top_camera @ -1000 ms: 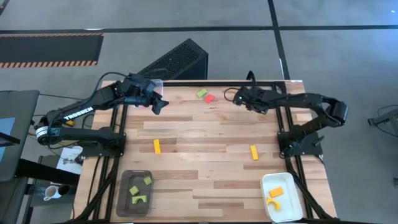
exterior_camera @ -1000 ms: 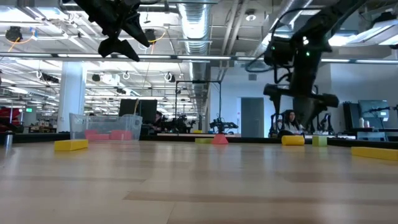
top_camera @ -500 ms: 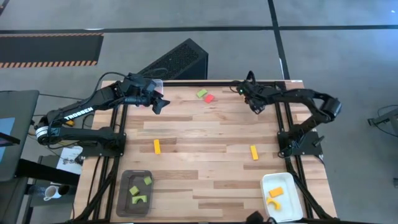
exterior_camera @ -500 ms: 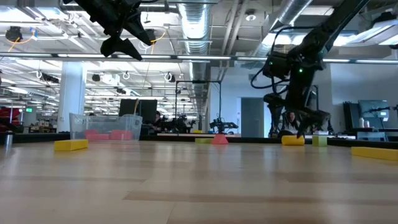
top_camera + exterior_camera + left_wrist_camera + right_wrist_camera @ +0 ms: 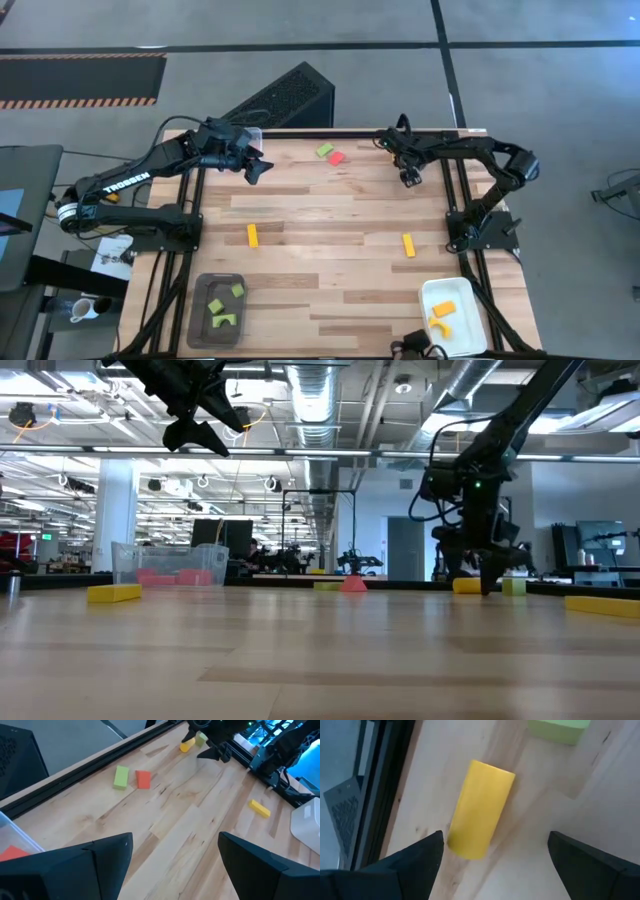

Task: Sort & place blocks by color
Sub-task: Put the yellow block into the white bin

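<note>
My right tool (image 5: 490,870) straddles the yellow block (image 5: 481,809) with bare bench (image 5: 560,790) either side. A green block (image 5: 559,729) lies close beyond it.

Even, bright light falls from overhead; rows of ceiling lamps (image 5: 60,420) glare white in the low view. The worktop (image 5: 330,215) shows only soft, faint shadows under the arms. In the low view its near surface is blurred. Both wrist views hold their own dark fingers (image 5: 95,865) out of focus, while the yellow block (image 5: 481,809) looks fairly sharp.

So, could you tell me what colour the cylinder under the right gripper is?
Yellow cylinder; clearest in the right wrist view.
</note>
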`<move>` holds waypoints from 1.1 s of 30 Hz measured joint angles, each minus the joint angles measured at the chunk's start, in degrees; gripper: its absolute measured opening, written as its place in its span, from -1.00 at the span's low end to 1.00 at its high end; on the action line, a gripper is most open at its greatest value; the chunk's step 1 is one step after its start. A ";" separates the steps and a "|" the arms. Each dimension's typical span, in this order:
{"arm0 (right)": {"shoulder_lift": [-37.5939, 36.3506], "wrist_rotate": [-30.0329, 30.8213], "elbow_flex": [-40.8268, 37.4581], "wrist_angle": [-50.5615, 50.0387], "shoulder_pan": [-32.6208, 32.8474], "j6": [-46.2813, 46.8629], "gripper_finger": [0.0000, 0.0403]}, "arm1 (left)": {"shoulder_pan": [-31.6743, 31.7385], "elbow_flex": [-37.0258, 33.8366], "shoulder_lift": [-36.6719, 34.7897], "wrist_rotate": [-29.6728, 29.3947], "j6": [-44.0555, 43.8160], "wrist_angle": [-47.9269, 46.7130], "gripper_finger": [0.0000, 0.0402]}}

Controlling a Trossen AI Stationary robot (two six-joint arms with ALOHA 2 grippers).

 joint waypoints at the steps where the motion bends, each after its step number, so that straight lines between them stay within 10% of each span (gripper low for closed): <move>1: 0.33 -0.11 0.53 -0.32 -0.42 0.44 0.88 | 0.00 0.00 0.00 0.00 0.13 0.00 0.37; 10: 1.25 -3.51 2.59 -2.18 -4.20 3.04 0.73 | 0.00 0.00 0.00 -0.02 0.43 -0.02 0.37; 26: 0.74 -6.38 2.64 -6.02 -1.85 -2.01 -0.35 | 0.00 0.00 0.00 -0.08 0.88 -0.01 0.37; 33: -1.01 -7.19 2.64 -6.55 3.10 -9.64 -0.32 | 0.00 -0.02 0.00 0.42 1.08 -0.04 0.37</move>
